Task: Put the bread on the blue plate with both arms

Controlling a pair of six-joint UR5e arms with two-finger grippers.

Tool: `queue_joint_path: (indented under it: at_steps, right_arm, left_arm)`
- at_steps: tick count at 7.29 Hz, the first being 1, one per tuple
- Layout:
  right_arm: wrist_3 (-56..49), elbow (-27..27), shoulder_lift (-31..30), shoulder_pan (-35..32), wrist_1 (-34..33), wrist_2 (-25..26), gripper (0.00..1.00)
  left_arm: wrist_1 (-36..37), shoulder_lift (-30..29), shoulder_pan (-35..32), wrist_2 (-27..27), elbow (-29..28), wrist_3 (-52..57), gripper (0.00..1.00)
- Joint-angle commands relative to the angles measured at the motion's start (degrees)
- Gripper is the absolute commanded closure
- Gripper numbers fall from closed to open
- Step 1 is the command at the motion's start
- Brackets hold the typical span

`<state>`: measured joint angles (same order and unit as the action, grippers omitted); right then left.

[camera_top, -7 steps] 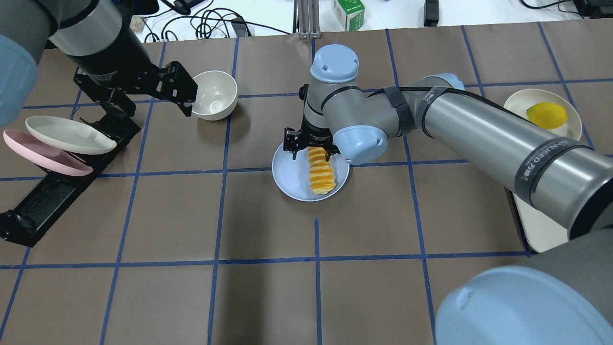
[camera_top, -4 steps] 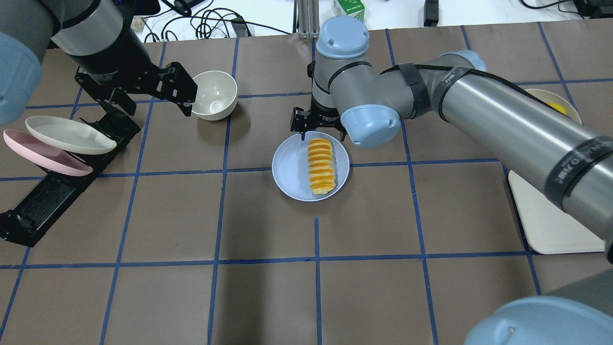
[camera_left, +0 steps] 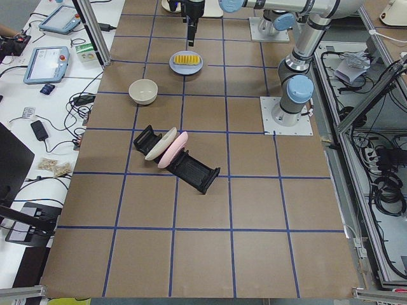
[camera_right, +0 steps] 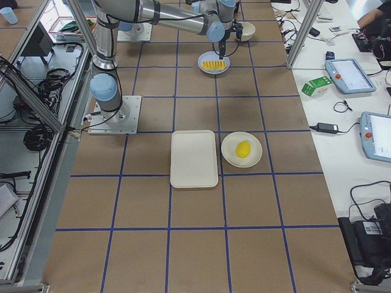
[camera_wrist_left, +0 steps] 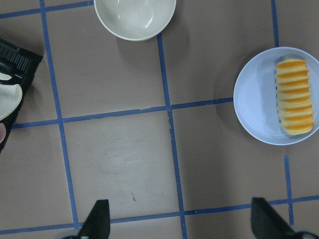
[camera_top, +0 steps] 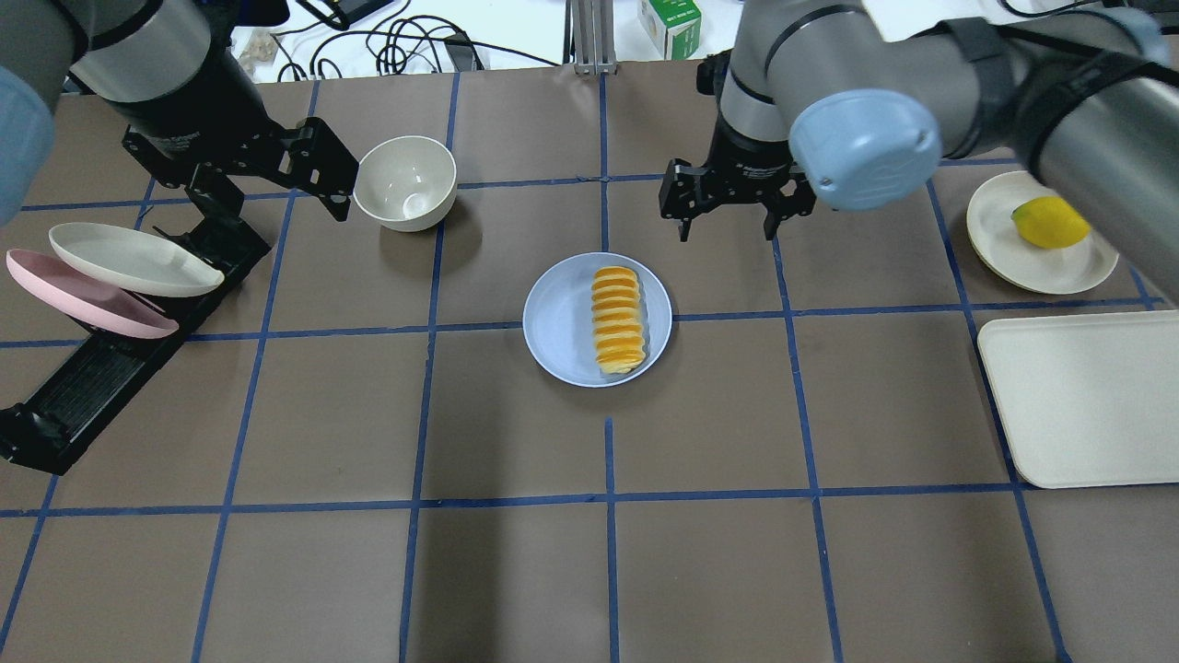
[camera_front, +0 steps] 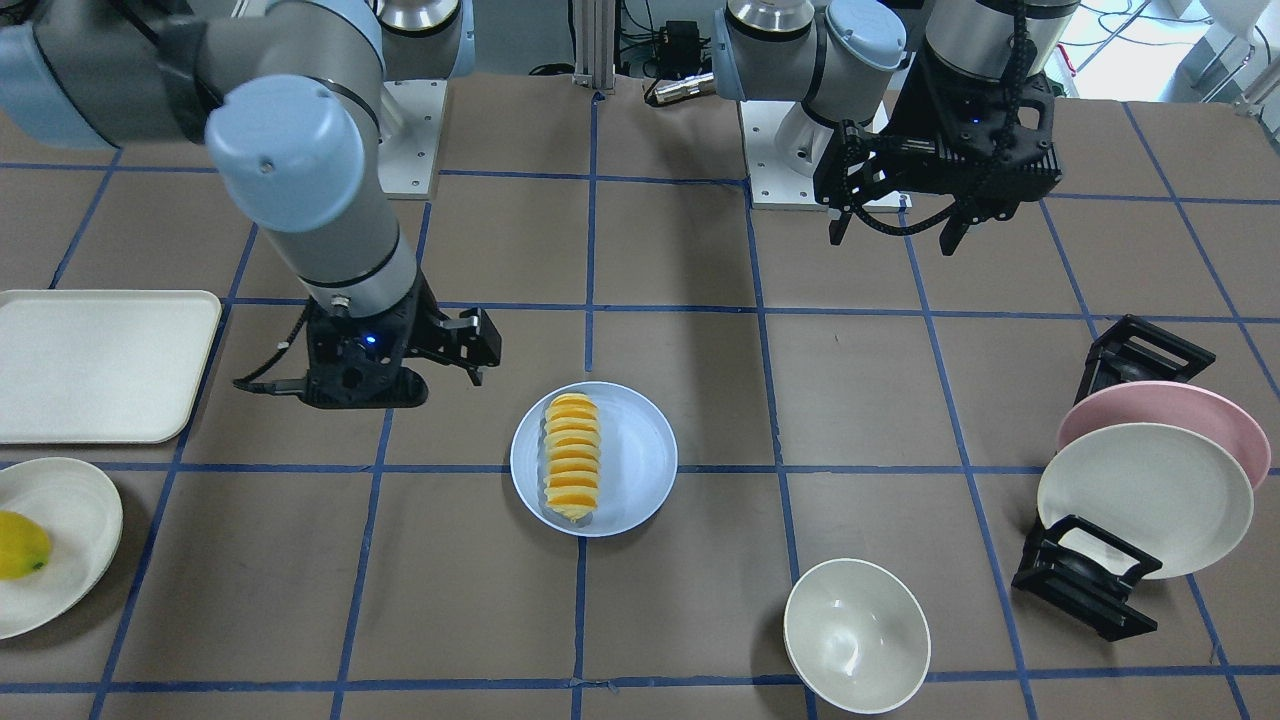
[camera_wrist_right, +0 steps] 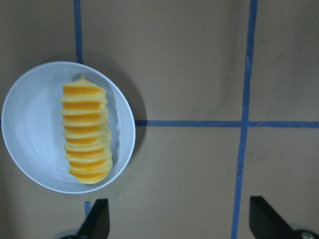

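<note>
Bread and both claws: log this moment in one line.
bread: lying on blue plate | right claw: open, empty, clear of plate | left claw: open, empty, by bowl | task: looks done

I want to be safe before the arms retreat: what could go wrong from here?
The bread lies off centre on the blue plate, one end close to the rim; a bump might roll it off. The open right tool hangs near the plate, so a low sweep could push it.
</note>
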<state>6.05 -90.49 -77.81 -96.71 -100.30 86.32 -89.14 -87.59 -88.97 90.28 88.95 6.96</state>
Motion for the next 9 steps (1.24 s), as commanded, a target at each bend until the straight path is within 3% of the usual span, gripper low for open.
queue_joint_path:
  at_steps: [1,3,5,7,9]
  right_arm:
    - [-2.2,-0.2,-7.2,3.3,7.5,1.8,0.0]
    - [-2.4,-0.8,-10.8,9.0,8.8,8.0,0.0]
    - [-1.7,-0.1,-12.8,10.4,9.5,7.9,0.0]
    - [-1.7,-0.4,-13.9,9.5,9.6,3.1,0.0]
    - [-1.5,-0.6,-13.9,8.0,9.9,2.4,0.0]
  left_arm:
    - [0.0,-0.7,-0.2,-0.2,0.1,0.2,0.0]
    - [0.1,-0.8,-0.2,-0.1,0.0,0.2,0.0]
    - [0.1,-0.9,-0.3,-0.2,0.0,0.2,0.0]
    - [0.0,-1.0,-0.4,-0.2,0.0,0.1,0.0]
    - [0.0,-1.0,-0.5,-0.1,0.0,0.0,0.0]
